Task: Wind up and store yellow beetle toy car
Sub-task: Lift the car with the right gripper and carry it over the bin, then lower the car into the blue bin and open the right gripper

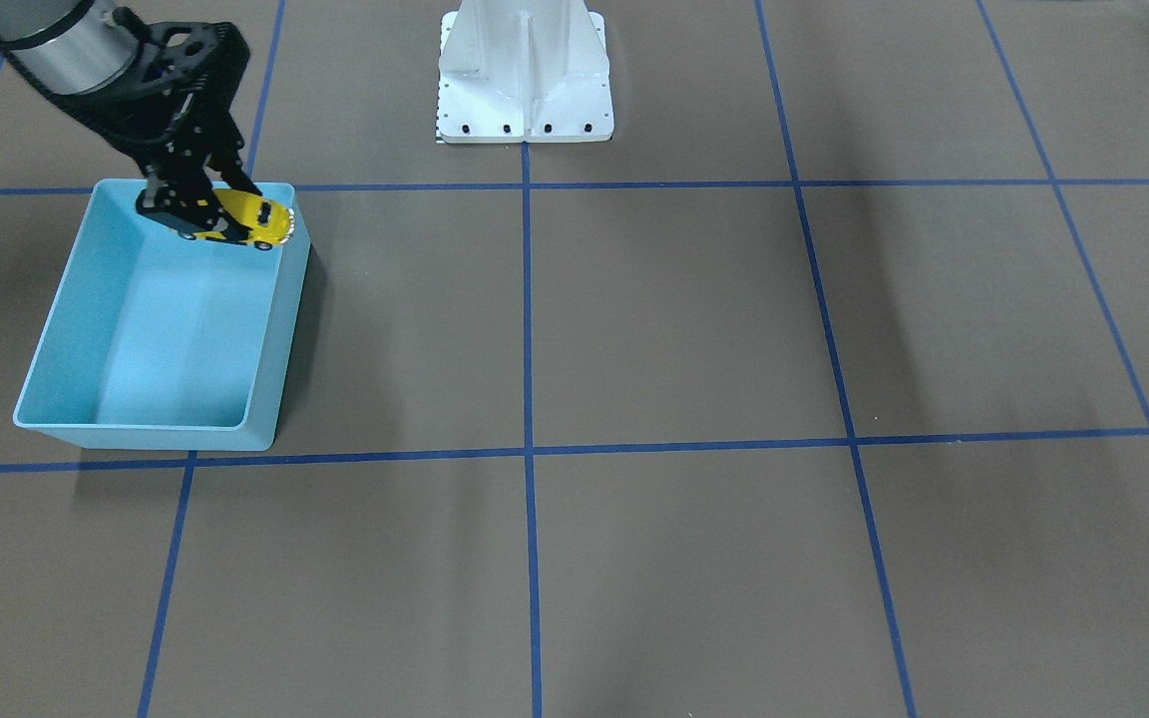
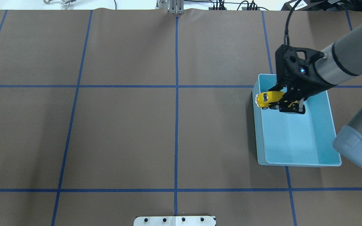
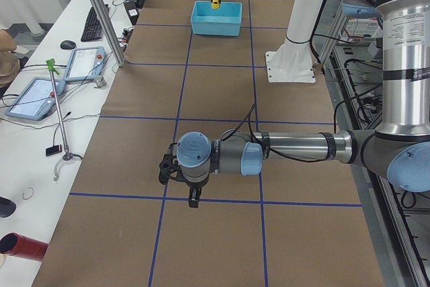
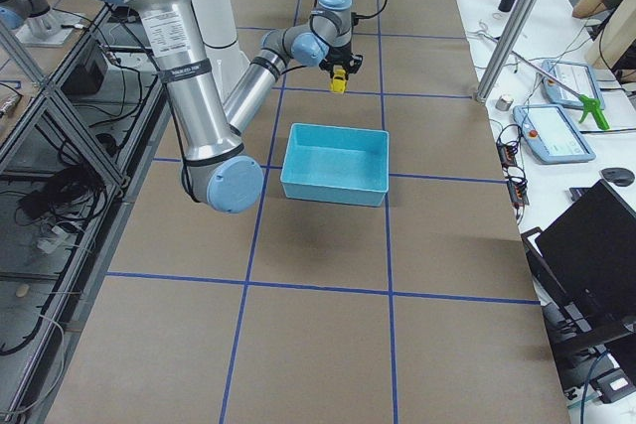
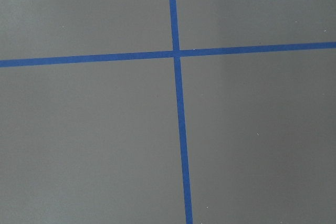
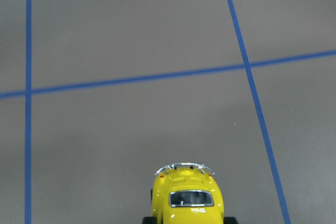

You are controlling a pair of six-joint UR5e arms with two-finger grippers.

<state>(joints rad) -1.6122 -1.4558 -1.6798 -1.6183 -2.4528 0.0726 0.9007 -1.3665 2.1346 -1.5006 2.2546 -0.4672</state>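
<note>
Pincer [image 1: 203,209], right arm's, clamped on yellow beetle toy car [image 1: 263,219], one end protruding

Brown table [image 2: 121,135] gridded with blue tape [image 2: 176,125].

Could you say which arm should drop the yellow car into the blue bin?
Right: the right gripper holds the glossy yellow beetle toy car above the table beside the light-blue plastic bin; the left gripper is far off.

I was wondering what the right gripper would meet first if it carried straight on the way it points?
The right gripper, shut on the glossy yellow beetle toy car, would probably meet the brown table beside the light-blue plastic bin. Depth is unclear: its wrist view shows only brown table ahead.
</note>
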